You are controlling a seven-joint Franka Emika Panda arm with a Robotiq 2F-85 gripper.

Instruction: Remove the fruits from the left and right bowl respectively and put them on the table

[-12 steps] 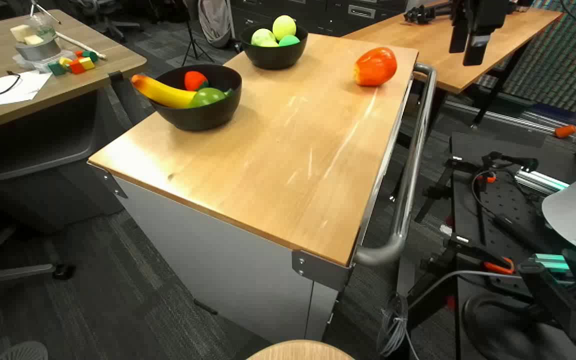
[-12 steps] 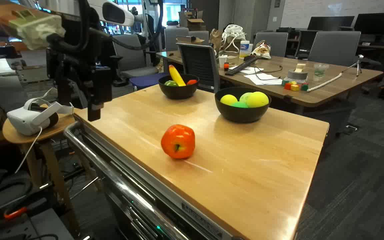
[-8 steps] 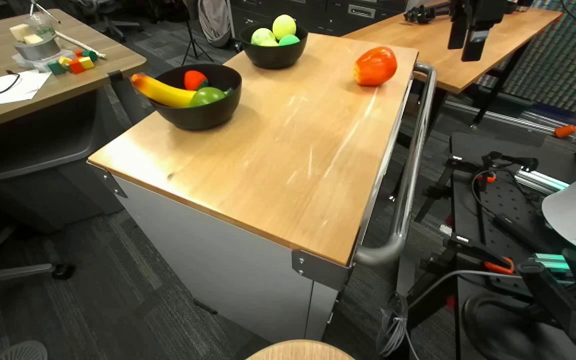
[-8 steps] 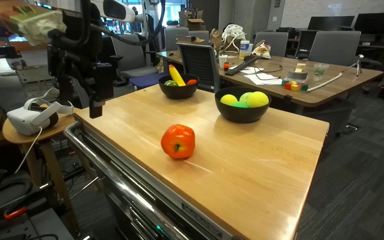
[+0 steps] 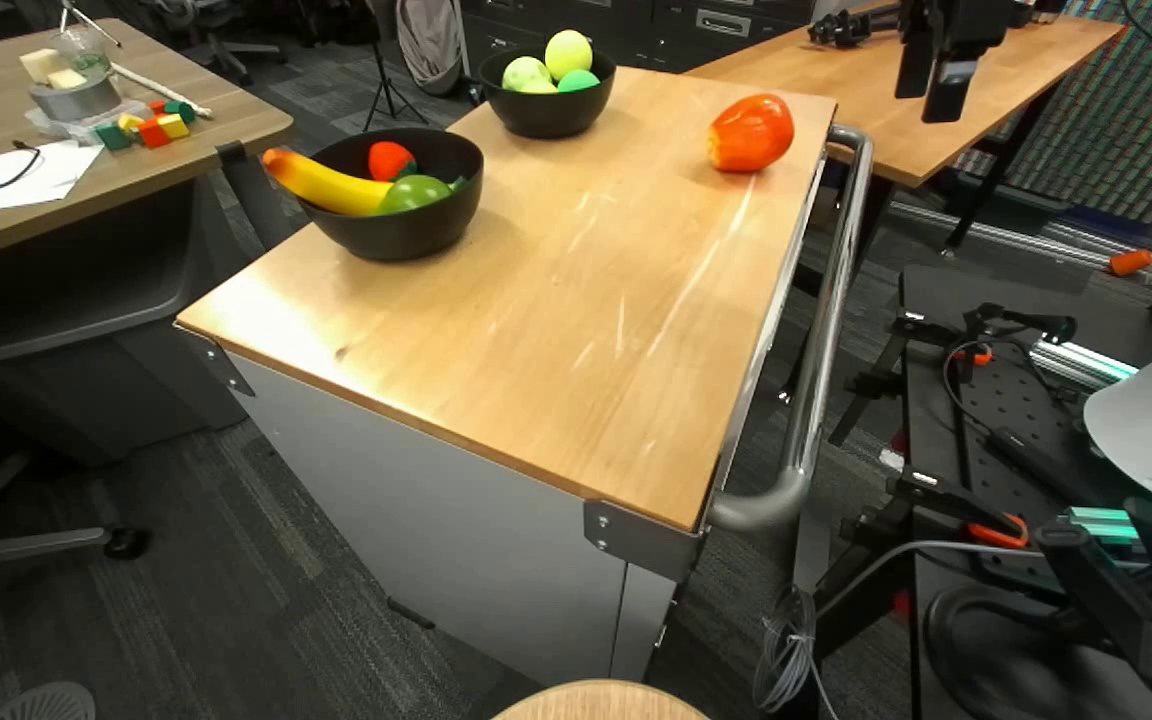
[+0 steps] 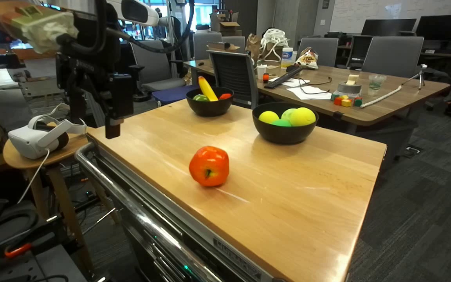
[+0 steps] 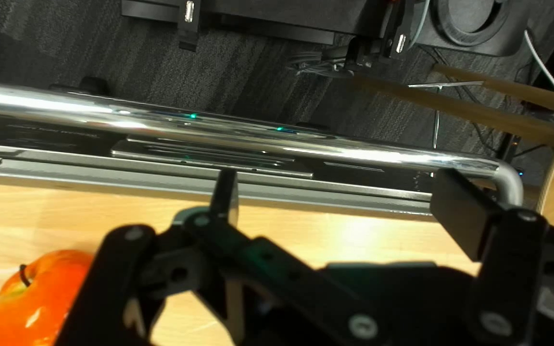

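- The banana (image 5: 331,188) lay at a slant in a black bowl (image 5: 391,235), its tip reaching past the rim.
- Just beside it, in the same bowl, sat the green oval fruit (image 5: 416,192) and the small red fruit (image 5: 391,158).
- The second black bowl (image 6: 284,135) held three yellow-green round fruits (image 6: 303,116), with a plain green fruit (image 6: 281,123) low among them.
- Both bowls stood upright on the wooden counter (image 5: 536,380), near one another but apart, toward the side away from the metal rail (image 5: 826,340).
- An orange-red round fruit (image 6: 209,166) sat straight on the counter, nearer the rail and apart from both bowls.
- The jaws were released, spread wide in the wrist view, where they partly hid the orange-red round fruit; they hung raised at the counter's rail side, well apart from the bowls.
- Near a corner of the counter, in an exterior view, a white headset (image 6: 29,143) rested on a round wooden stool (image 6: 59,158).
- Past the side away from the rail, in both exterior views, a brown desk (image 6: 397,102) carried papers (image 6: 307,94), small coloured blocks (image 6: 346,102) and a grey roll of tape (image 6: 349,88).
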